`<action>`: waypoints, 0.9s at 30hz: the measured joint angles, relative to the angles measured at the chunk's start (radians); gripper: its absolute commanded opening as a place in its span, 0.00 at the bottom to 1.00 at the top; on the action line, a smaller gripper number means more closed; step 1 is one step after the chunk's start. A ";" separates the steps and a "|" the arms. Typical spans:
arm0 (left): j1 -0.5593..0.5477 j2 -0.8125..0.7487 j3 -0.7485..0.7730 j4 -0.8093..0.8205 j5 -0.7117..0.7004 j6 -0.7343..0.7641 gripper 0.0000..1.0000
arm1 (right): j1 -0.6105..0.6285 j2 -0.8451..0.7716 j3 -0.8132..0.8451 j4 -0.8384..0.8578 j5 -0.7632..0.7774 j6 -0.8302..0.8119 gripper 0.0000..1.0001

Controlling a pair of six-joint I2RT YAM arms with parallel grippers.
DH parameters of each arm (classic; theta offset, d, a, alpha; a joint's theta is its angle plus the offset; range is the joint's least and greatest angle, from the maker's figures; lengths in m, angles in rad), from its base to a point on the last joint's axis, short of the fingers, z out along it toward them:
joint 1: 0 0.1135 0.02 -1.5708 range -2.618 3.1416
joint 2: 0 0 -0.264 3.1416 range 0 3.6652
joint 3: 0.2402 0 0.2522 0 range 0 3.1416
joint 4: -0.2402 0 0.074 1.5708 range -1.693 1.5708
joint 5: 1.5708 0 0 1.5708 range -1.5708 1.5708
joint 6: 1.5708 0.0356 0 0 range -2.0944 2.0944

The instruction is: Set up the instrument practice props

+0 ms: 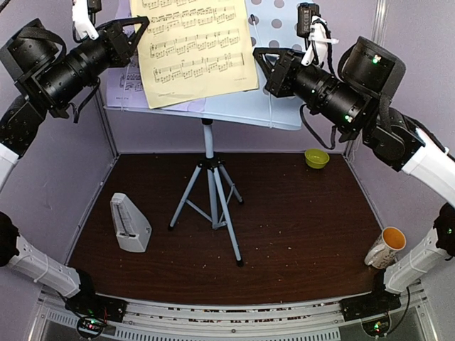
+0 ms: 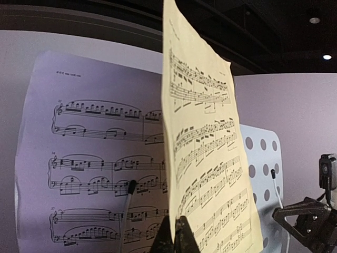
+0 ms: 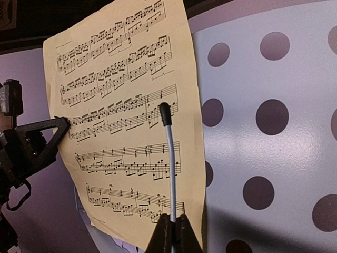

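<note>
The grey perforated music-stand desk (image 1: 284,99) stands on its silver tripod (image 1: 212,199) at the table's back middle. A lilac page (image 2: 89,147) lies on the desk. My left gripper (image 1: 141,27) is shut on the left edge of the pale yellow page (image 1: 195,50) and holds it in front of the lilac page; the pinch also shows in the left wrist view (image 2: 175,227). My right gripper (image 1: 260,57) is shut on the desk's thin page-retainer wire (image 3: 170,163), which crosses the yellow page (image 3: 121,132). The light grey metronome (image 1: 129,224) stands at front left.
A small green bowl (image 1: 316,158) sits at the back right. A mug with orange inside (image 1: 386,246) stands at the right edge beside my right arm. A second retainer wire (image 2: 125,205) lies over the lilac page. Lilac walls enclose the table.
</note>
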 measured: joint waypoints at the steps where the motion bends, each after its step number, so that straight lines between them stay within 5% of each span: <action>1: 0.004 0.007 0.007 -0.007 0.012 0.012 0.00 | 0.000 -0.002 -0.004 0.004 -0.005 -0.005 0.00; 27: 0.089 0.208 0.212 -0.088 0.348 0.068 0.00 | 0.000 -0.028 -0.053 0.052 -0.056 -0.071 0.00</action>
